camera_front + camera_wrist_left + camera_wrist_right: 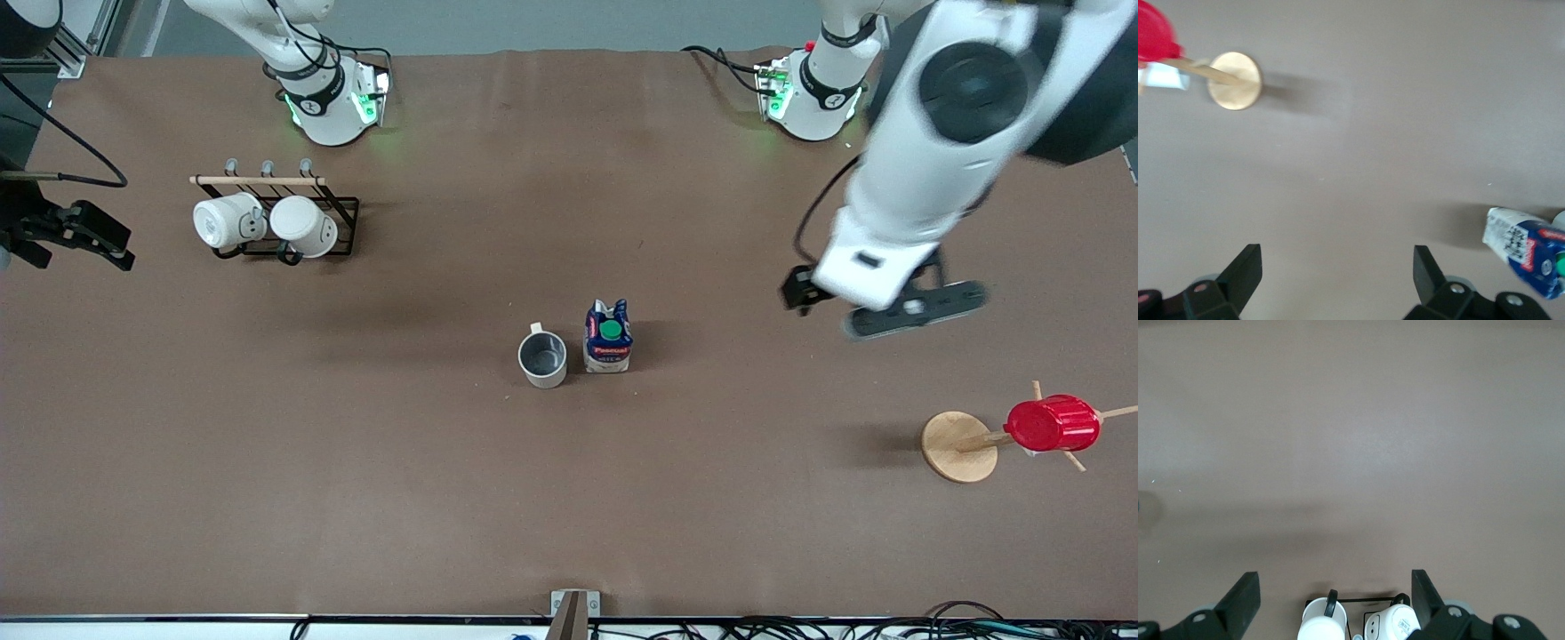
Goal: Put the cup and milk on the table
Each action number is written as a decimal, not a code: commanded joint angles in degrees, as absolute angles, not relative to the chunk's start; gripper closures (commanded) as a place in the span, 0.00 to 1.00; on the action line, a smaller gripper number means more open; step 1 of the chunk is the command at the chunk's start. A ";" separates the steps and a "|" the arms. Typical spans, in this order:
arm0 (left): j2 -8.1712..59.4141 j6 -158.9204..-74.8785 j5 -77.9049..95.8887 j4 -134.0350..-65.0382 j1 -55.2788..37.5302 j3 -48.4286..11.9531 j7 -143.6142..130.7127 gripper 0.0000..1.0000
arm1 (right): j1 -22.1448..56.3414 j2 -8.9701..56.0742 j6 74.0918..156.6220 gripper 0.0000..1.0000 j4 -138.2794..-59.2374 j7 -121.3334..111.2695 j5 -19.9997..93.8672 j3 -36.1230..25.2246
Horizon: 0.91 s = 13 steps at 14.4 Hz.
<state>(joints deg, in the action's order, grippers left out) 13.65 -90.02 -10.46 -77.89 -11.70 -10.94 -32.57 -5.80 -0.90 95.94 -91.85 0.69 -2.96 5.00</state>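
The cup (542, 359), cream-white with a grey inside, stands upright on the brown table (569, 498) near its middle. The milk (608, 337), with a blue top and green cap, stands upright right beside it, toward the left arm's end. The milk also shows at the edge of the left wrist view (1523, 248). My left gripper (867, 300) (1337, 280) is open and empty, up over bare table between the milk and the left arm's end. My right gripper (84, 244) (1335, 603) is open and empty at the right arm's end of the table, beside the mug rack.
A black wire rack (342, 213) with two white mugs (229, 220) (304, 226) stands near the right arm's base; both mugs show in the right wrist view (1321, 625). A round wooden disc (958, 446) (1235, 81) with a peg stand bears a red ribbed cup (1053, 424) (1155, 33).
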 commanded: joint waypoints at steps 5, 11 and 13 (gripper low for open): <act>1.86 -88.07 -0.27 -85.50 1.67 -10.64 -10.14 0.00 | -5.71 -1.41 95.36 0.00 -91.85 0.18 -2.46 5.19; -8.25 -88.59 0.18 -97.20 -1.21 -5.37 -3.61 0.00 | -5.71 -1.41 95.36 0.00 -92.02 0.09 -2.46 5.19; -8.79 -88.59 0.26 -97.47 -3.33 -2.91 -3.43 0.00 | -5.80 -1.41 95.27 0.00 -92.20 0.00 -2.37 5.19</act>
